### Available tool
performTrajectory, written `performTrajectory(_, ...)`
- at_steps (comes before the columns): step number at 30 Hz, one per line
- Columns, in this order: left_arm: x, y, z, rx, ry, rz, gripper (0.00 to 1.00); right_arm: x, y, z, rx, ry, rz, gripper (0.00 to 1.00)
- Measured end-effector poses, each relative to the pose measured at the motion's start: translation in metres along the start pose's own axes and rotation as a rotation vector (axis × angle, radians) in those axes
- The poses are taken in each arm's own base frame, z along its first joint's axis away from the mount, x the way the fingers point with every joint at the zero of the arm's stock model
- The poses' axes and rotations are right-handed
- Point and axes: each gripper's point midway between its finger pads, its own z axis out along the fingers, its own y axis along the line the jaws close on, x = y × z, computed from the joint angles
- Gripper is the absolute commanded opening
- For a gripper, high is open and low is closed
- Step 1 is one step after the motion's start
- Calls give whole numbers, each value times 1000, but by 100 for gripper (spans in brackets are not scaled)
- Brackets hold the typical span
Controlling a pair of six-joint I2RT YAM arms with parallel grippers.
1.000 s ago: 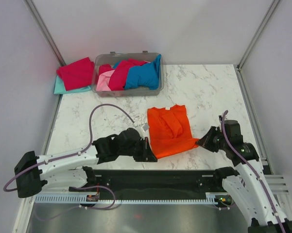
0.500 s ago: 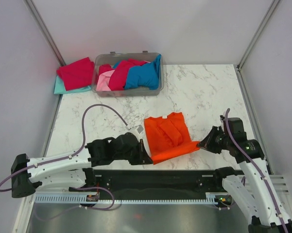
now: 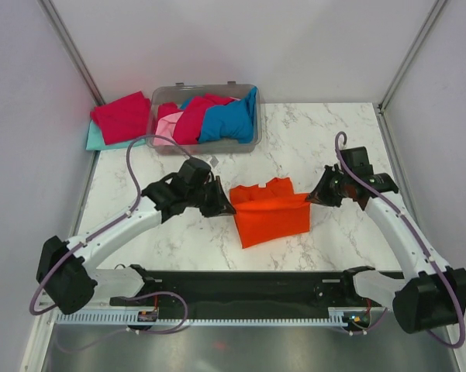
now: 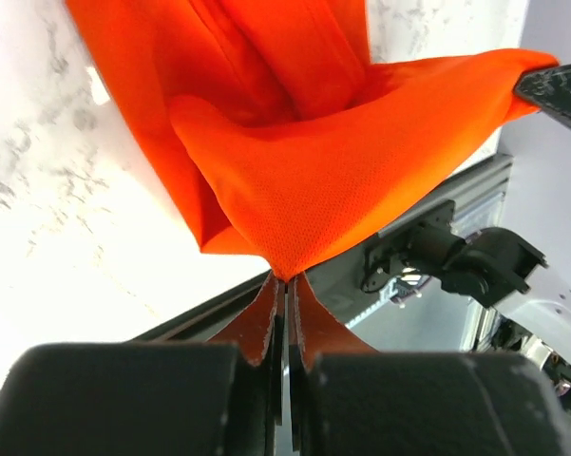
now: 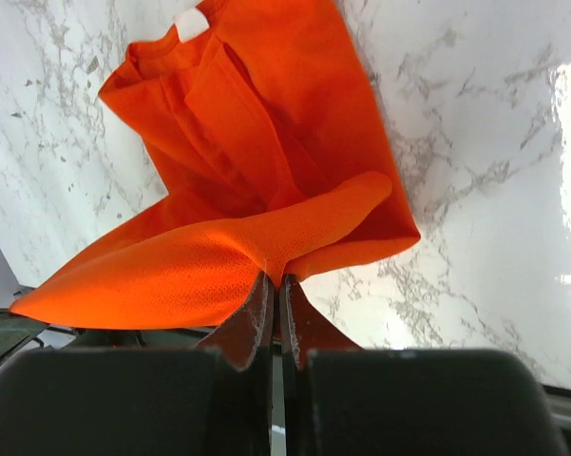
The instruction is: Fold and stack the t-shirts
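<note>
- Top cam: we've got the orange t-shirt (image 3: 270, 213) at mid-table on the marble table (image 3: 326, 147), right btwn the two arms.
- L gripper (image 3: 228, 208) is at the shirt's left corner. On the left wrist cam we see the jaws pressed together w/ a point of orange cloth nipped at the very tips.
- R gripper (image 3: 313, 197) is the same on the right corner. The right wrist cam shows the jaws closed on a pinch of the same edge.
- The edge btwn them is up off the table and pulled fairly taut, a raised band across the shirt.
- The rest lies flat on the marble underneath, collar end w/ white tag (image 5: 192, 24) toward the far side. Cloth looks folded inward over the body.
- Back left is the clear grey bin (image 3: 209, 148), heaped w/ a pink tee (image 3: 167, 128), crimson tee (image 3: 194, 116) and blue tee (image 3: 229, 116). The blue one rides up at the right rim.
- Just left of the bin, a folded red tee (image 3: 122, 116) sits on a teal tee (image 3: 95, 139), by the left wall.
</note>
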Motion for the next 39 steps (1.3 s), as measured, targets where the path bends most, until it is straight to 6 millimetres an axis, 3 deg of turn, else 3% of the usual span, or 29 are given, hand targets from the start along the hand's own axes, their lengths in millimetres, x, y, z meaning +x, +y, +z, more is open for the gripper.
performTrajectory(9, -30, 19, 29, -43, 77, -26, 2, -34, 6, 44, 42, 37, -27, 0)
performTrajectory(13, -56, 30, 43, -55, 83, -54, 2, -57, 13, 73, 53, 55, -40, 0)
performTrajectory(16, -79, 52, 62, -79, 101, -103, 2, -72, 14, 103, 64, 85, -40, 4)
performTrajectory(19, -97, 91, 93, -118, 142, -183, 4, -89, 19, 143, 65, 122, -35, 17)
performTrajectory(20, -102, 104, 103, -130, 158, -212, 9, -93, 20, 157, 63, 144, -33, 38)
performTrajectory(21, -106, 118, 113, -143, 169, -238, 18, -100, 22, 170, 65, 156, -31, 53)
performTrajectory(22, -109, 131, 121, -153, 186, -257, 43, -111, 25, 185, 61, 149, -42, 64)
performTrajectory(23, -111, 139, 125, -154, 197, -254, 50, -122, 27, 196, 59, 140, -54, 81)
performTrajectory(25, -122, 135, 124, -119, 203, -250, 61, -139, 29, 207, 63, 113, -72, 91)
performTrajectory(26, -131, 128, 121, -101, 198, -239, 65, -147, 30, 206, 66, 93, -82, 96)
performTrajectory(29, -163, 120, 126, -70, 131, -203, 69, -170, 39, 191, 64, 27, -108, 98)
performTrajectory(33, -164, 125, 121, -93, 128, -210, 72, -189, 47, 150, 57, -74, -131, 97)
performTrajectory(34, -164, 126, 119, -102, 119, -205, 72, -190, 50, 134, 44, -107, -137, 92)
performTrajectory(36, -163, 124, 110, -116, 101, -189, 72, -180, 52, 103, 11, -165, -146, 84)
performTrajectory(39, -159, 116, 89, -133, 63, -155, 72, -143, 57, 71, -58, -189, -157, 74)
